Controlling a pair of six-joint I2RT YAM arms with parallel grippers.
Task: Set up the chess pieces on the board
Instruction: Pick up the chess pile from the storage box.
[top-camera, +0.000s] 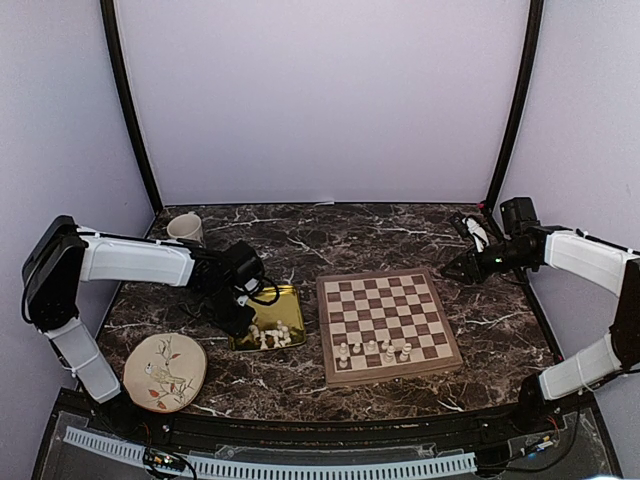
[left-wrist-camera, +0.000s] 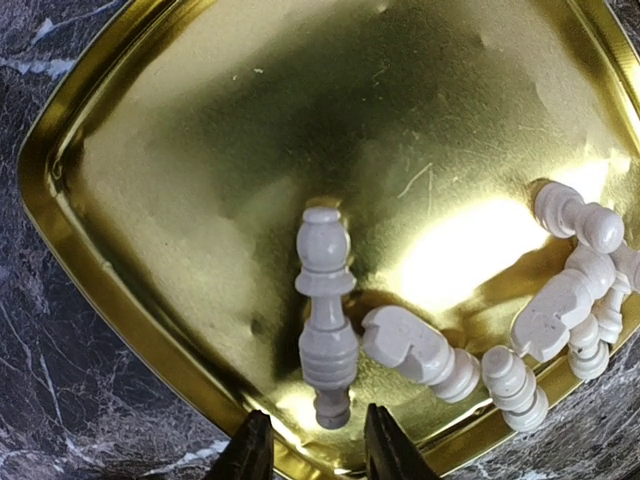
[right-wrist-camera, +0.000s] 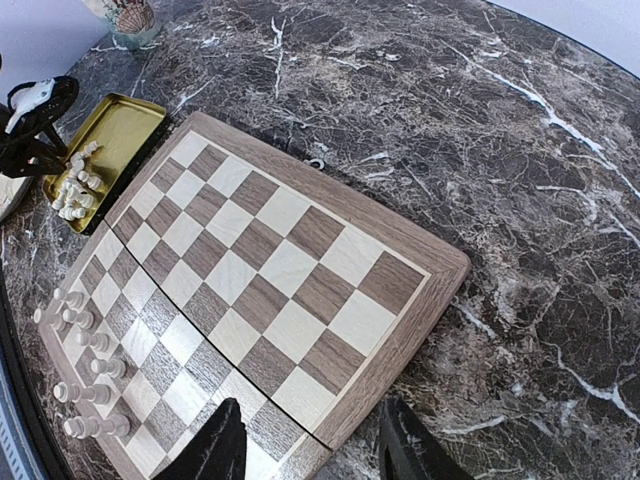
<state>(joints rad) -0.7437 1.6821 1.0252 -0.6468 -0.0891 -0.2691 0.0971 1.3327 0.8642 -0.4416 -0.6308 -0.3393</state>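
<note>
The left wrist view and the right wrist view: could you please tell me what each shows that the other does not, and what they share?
Only the left wrist view shows that the chess pieces in the gold tray lie on their sides, with the left gripper open just short of one. Only the right wrist view shows the board, standing pieces along one edge, and the open right gripper. Both show the tray, its loose pieces and the marble table.
</note>
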